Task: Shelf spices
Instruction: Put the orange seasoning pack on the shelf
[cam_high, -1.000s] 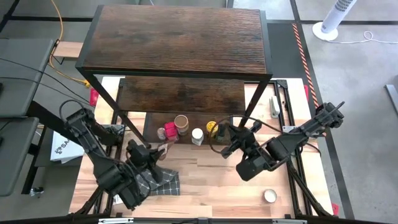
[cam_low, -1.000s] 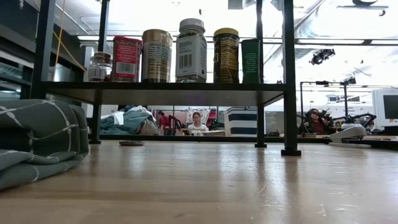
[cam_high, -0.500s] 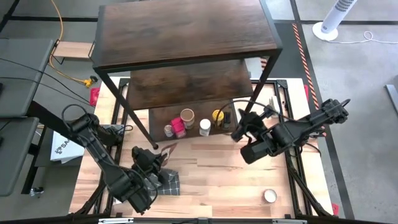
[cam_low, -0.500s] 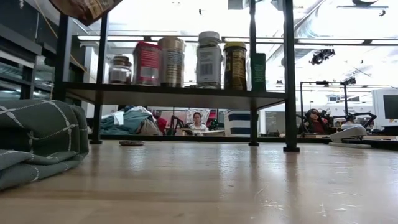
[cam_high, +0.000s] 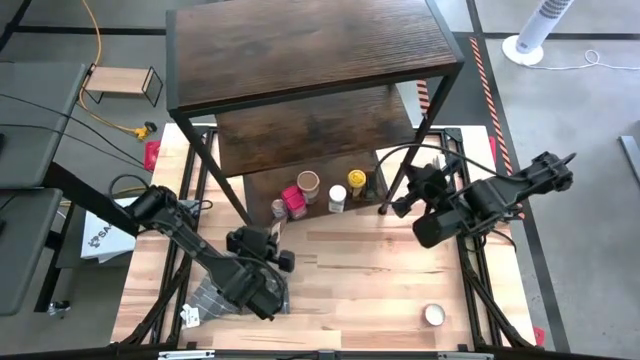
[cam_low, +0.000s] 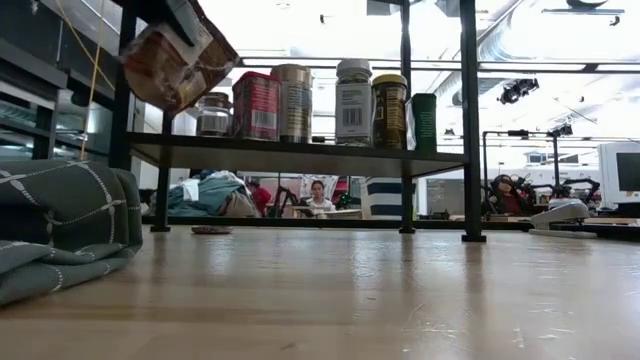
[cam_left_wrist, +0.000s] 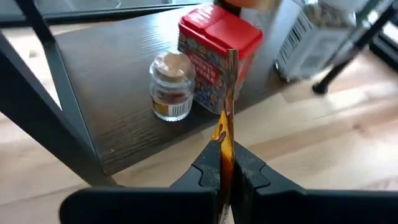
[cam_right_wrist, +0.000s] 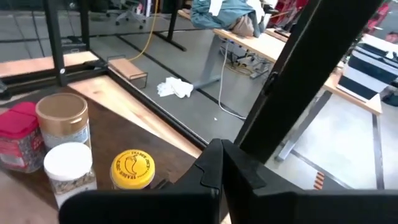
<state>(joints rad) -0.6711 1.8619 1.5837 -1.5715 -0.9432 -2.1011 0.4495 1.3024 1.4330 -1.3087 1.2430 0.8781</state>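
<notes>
The shelf (cam_high: 310, 50), dark wood boards on a black frame, stands at the table's far side. Several spices stand in a row on its lowest board (cam_left_wrist: 118, 106): a small glass jar (cam_left_wrist: 171, 92), a red tin (cam_left_wrist: 214, 53), and jars with tan (cam_high: 308, 183), white (cam_high: 337, 195) and yellow (cam_high: 355, 180) lids. My left gripper (cam_left_wrist: 225, 155) is in front of that board, shut on a flat brown-orange packet (cam_low: 175, 62). My right gripper (cam_high: 400, 205) is shut at the shelf's front right leg (cam_high: 425, 135). My left gripper pinches the packet's near edge (cam_left_wrist: 224, 146) between its two fingers. The fingers slant down toward the lowest board from the table's near left. The packet sticks out edge-on past the fingertips toward the red tin, clear of table and board. My right gripper is shut partway up the front right leg (cam_right_wrist: 273, 93), coming nearly level from the table's right. Its own fingers (cam_right_wrist: 211, 165) hide the place of contact. The leg rises slanting just beyond the fingertips, and the shelf's feet stay on the table.
A folded grey checked cloth (cam_high: 250, 292) lies near the front left, under my left arm. A small round white-topped thing (cam_high: 434, 315) sits at the front right. A small light-wood stand (cam_high: 120, 85) stands beyond the table's far left. People sit in the room behind.
The shelf has slid toward the table's right edge and turned a little, its spices carried along upright. My right gripper went right and farther back with the leg. My left gripper has gone right and down toward the lowest board, bringing the packet into the low view.
</notes>
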